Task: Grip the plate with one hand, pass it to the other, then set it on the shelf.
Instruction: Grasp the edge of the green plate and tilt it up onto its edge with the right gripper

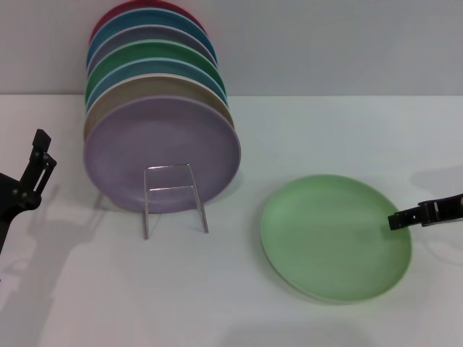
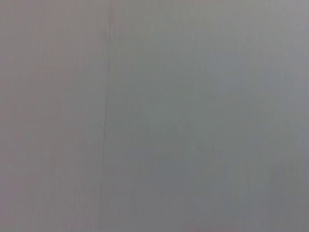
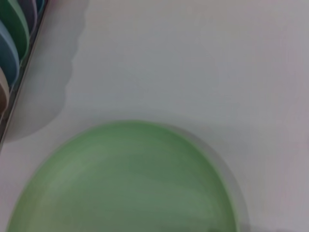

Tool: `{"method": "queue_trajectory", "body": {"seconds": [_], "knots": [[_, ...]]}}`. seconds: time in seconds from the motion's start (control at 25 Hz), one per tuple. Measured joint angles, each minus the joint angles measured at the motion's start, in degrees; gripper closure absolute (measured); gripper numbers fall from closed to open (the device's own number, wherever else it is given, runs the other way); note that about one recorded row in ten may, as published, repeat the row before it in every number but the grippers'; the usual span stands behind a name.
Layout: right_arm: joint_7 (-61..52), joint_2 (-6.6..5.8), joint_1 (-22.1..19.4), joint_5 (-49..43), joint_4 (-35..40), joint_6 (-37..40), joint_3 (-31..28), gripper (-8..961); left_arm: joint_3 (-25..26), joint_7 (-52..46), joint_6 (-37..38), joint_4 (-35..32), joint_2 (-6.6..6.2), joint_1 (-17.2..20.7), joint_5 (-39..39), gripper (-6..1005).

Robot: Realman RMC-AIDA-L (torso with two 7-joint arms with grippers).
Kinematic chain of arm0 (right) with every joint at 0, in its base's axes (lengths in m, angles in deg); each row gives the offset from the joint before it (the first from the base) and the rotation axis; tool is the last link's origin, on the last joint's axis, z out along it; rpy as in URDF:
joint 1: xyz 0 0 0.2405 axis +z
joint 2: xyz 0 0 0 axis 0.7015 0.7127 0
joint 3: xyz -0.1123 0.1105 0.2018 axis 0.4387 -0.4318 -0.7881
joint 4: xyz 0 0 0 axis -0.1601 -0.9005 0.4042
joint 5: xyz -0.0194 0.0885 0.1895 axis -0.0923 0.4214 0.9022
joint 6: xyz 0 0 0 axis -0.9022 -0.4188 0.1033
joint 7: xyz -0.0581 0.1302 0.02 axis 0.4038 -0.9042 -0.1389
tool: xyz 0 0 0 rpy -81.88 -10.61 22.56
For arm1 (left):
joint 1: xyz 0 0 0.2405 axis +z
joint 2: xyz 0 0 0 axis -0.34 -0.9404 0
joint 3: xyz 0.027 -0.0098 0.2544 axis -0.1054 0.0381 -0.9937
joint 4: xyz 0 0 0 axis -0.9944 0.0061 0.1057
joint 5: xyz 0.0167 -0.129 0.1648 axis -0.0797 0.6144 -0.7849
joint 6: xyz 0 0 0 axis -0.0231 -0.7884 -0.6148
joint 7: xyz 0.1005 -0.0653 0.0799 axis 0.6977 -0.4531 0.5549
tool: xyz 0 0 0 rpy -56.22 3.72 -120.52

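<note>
The light green plate (image 1: 333, 238) lies flat on the white table at the right, and it fills the near part of the right wrist view (image 3: 125, 183). My right gripper (image 1: 395, 220) reaches in from the right edge, its tip at the plate's right rim, low over it. The shelf (image 1: 171, 192), a thin silver wire rack, stands at the left-centre and holds a row of upright plates. My left gripper (image 1: 41, 155) hangs at the far left, apart from the rack. The left wrist view shows only a plain grey surface.
Several coloured plates stand on edge in the rack, with a lavender plate (image 1: 162, 153) at the front and a darker green plate (image 1: 155, 56) further back. Their edges show in the right wrist view (image 3: 14, 34). A grey wall runs behind the table.
</note>
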Motion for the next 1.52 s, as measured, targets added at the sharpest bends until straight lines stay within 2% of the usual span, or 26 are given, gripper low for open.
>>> {"method": "queue_trajectory", "body": {"seconds": [0.48, 0.84, 1.04, 1.52], "knots": [[1.3, 0.01, 2.4, -1.2, 7.1, 3.2, -0.1, 381, 0.0, 0.0, 0.1, -0.1, 0.0, 0.0, -0.1, 201], [1.4, 0.02, 2.7, -1.6, 7.9, 3.4, -0.1, 390, 0.0, 0.0, 0.4, -0.2, -0.07, 0.2, 0.0, 203], [1.4, 0.01, 2.8, -1.6, 7.9, 3.5, -0.1, 617, 0.0, 0.0, 0.4, -0.2, -0.09, 0.2, 0.0, 204], [1.5, 0.02, 3.0, -1.6, 8.7, 3.6, 0.0, 661, 0.0, 0.0, 0.4, -0.2, -0.08, 0.2, 0.0, 206]]}}
